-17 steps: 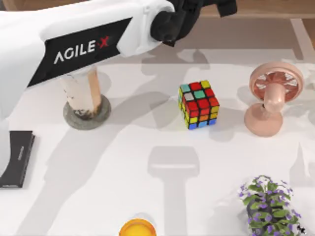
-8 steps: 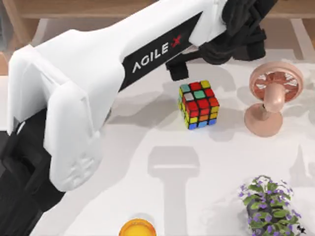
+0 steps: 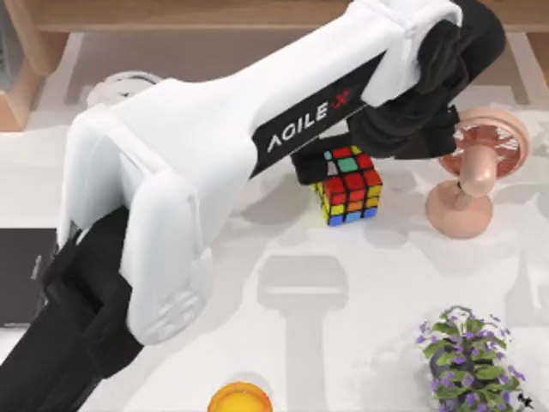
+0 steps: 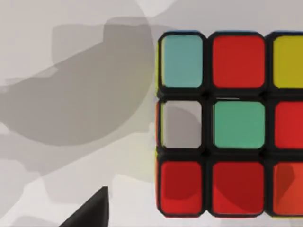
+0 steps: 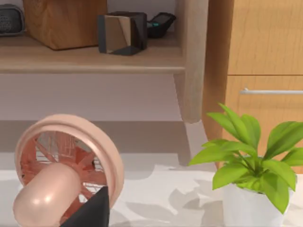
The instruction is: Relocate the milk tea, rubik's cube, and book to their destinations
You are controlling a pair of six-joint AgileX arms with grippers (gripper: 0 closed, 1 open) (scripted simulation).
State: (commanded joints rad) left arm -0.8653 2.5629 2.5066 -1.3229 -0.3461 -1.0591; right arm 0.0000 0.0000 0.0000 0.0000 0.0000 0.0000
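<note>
left tool (image 3: 343,159): above the rubik's cube, at the end of the white arm that reaches across the table from the lower left; whether its fingers are apart or together cannot be told
left wrist view: looks straight down on the cube's top face, a dark finger tip (image 4: 92,210) at the frame's edge
rubik's cube (image 3: 347,183): on the white table (image 3: 283,343), right of centre, partly under the left tool; top face shows light blue, red, yellow, white, green and red squares
right arm: parked, its camera facing a pink fan and a shelf
pink fan (image 3: 474,176): just right of the cube, upright on its round foot
black slab (image 3: 19,276): at the table's left edge
orange round thing (image 3: 240,398): at the near edge
purple flower plant (image 3: 470,359): lower right corner
green plant (image 5: 251,161): white pot, beside the fan
</note>
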